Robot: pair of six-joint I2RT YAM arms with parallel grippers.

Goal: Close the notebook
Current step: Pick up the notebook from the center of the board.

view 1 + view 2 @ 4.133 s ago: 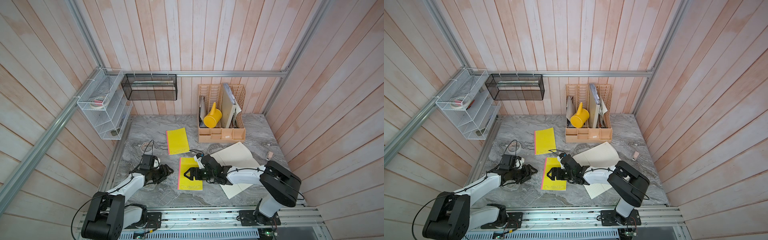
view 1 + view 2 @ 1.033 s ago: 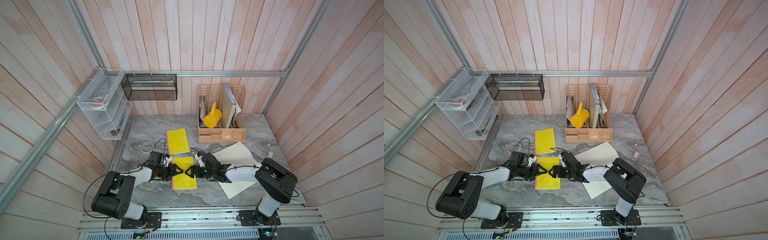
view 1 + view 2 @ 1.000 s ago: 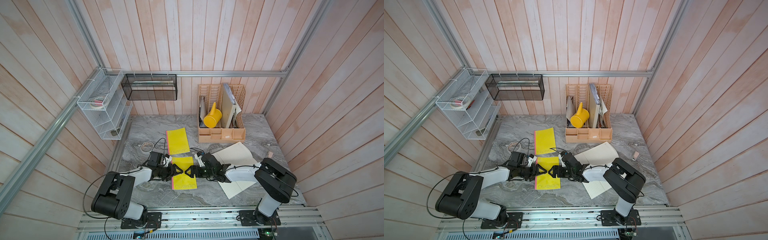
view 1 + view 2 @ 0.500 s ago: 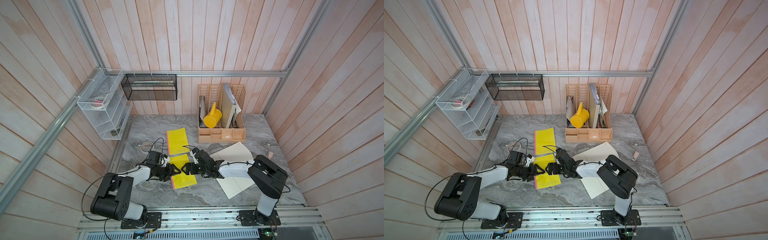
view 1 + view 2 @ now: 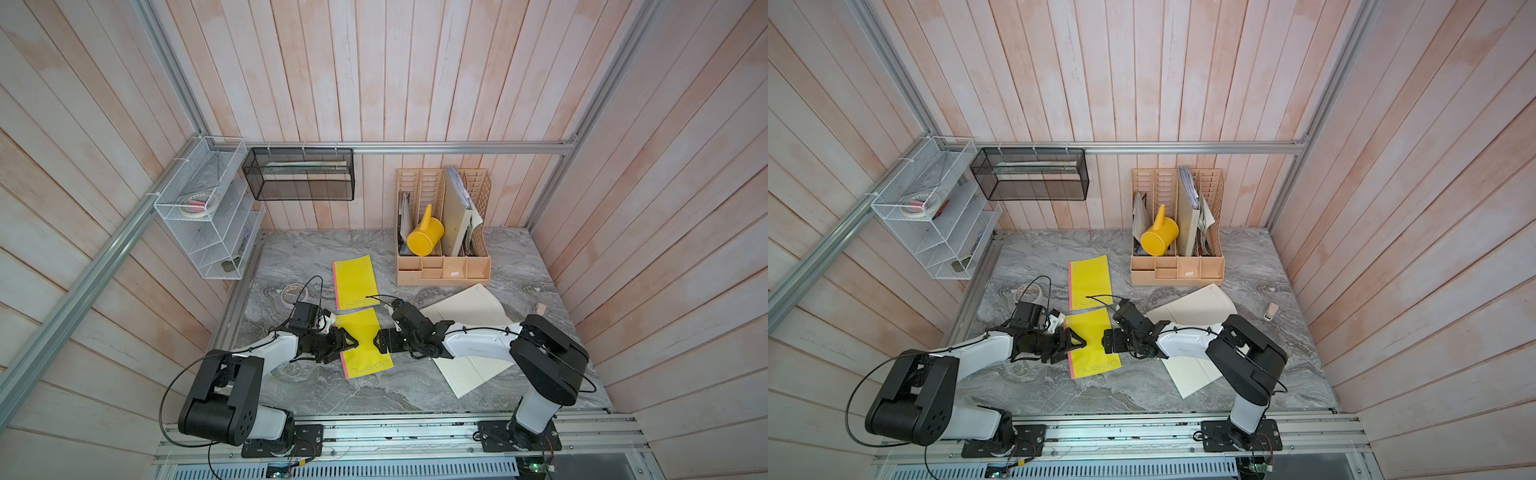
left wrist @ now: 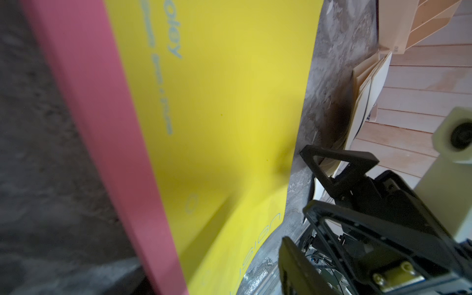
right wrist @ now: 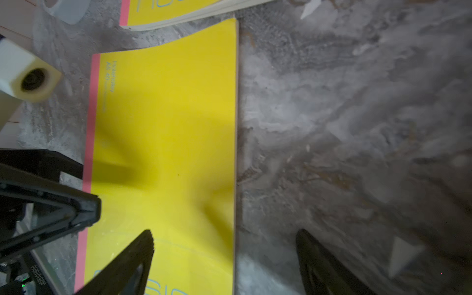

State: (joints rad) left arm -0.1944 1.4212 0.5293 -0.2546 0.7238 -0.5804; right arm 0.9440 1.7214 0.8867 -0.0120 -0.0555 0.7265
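Left pincer (image 5: 348, 348) has its jaws apart at the pink spine edge of the yellow notebook (image 5: 365, 345); right pincer (image 7: 224, 233), also spread, straddles the opposite edge (one finger over the cover, one over bare bench (image 5: 374, 395)). I see the notebook closed, flat between them.

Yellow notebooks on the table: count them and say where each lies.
2. The near yellow notebook lies between the left end effector and right end effector; the far yellow notebook lies just behind it. The cover of the open lined notebook is hidden.
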